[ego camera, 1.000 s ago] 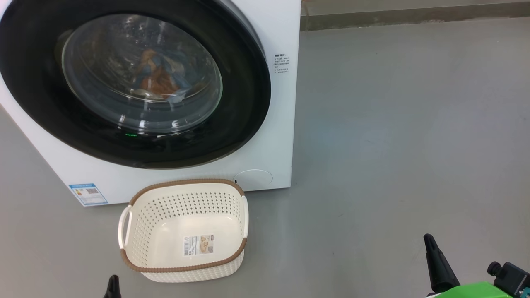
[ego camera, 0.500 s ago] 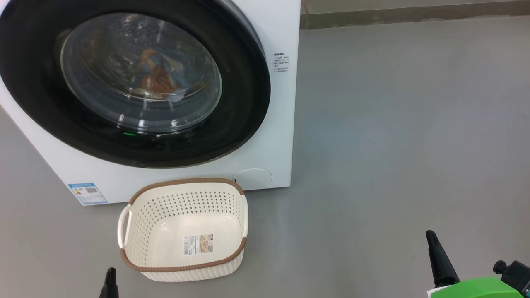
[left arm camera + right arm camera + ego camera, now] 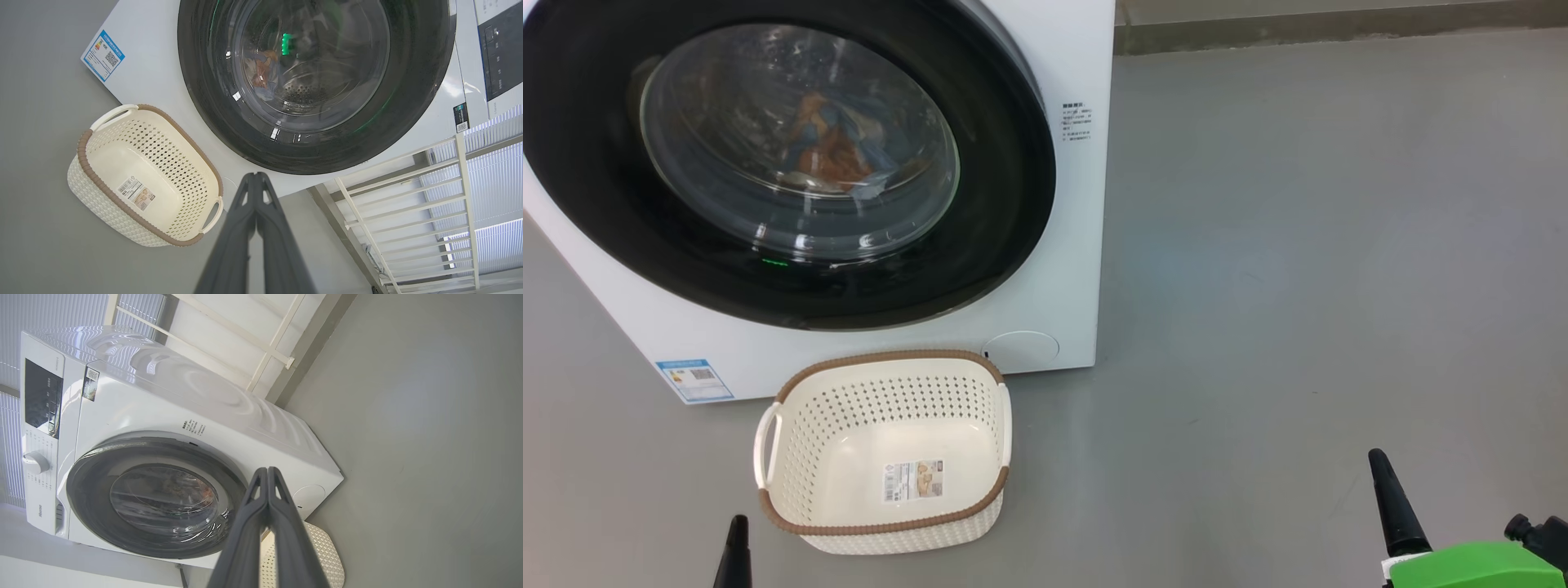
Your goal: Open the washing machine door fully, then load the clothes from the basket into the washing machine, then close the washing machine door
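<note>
The big white front-loading washing machine [image 3: 1082, 261] stands on the plain grey floor [image 3: 1298, 286] at the far left. Its large round door with the wide glossy black rim and bulging clear glass window [image 3: 719, 163] lies shut, flush against the front. Through the glass, the soft light blue and orange clothes [image 3: 829, 151] lie bunched inside the perforated steel drum. A blue label sticker [image 3: 694, 380] sits at the machine's lower left corner.

The small cream-white perforated plastic basket with the brown woven-look rim [image 3: 890, 400] rests on the floor just beside the machine's near side, below the door, and a paper label shows on its bare bottom.

The left claw [image 3: 255, 177] hangs near the basket's near left corner, apart from it, with its two long dark fingers pressed tip to tip and nothing between them. The right claw [image 3: 267, 471] hovers over bare floor at the near right, well apart from the basket and the machine, likewise closed tight and holding nothing.
</note>
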Controlling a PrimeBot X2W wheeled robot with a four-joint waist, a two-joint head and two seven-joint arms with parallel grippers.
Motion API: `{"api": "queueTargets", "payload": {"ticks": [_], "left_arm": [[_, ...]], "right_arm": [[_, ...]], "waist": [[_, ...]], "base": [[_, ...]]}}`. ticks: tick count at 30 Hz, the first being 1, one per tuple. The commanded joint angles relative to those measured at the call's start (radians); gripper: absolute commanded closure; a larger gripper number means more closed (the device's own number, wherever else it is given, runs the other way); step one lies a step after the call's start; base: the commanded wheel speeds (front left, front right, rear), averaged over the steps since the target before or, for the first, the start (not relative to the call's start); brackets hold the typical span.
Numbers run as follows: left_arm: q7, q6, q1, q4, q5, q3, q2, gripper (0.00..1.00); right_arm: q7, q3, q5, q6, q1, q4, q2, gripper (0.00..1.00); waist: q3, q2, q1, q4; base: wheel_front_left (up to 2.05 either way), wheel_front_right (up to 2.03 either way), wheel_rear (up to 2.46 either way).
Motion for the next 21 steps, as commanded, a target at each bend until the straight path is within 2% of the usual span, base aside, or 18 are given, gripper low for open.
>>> {"api": "queueTargets", "payload": {"ticks": [1, 21], "left_arm": [[0.008, -0.015, -0.053, -0.011, -0.042, 0.029, 0.018, 1.00], [0.063, -0.035, -0.110, 0.023, -0.253, 0.053, 0.021, 1.00]], "right_arm": [[0.011, 0.012, 0.048, -0.001, -0.048, -0.021, -0.007, 1.00], [0.068, 0.001, 0.266, -0.001, -0.075, -0.008, -0.008, 1.00]], "waist": [[0.001, -0.0001, 0.0000, 0.000], [0.005, -0.0001, 0.0000, -0.002]], "base": [[0.00, 0.00, 0.00], [0.00, 0.00, 0.00]]}}
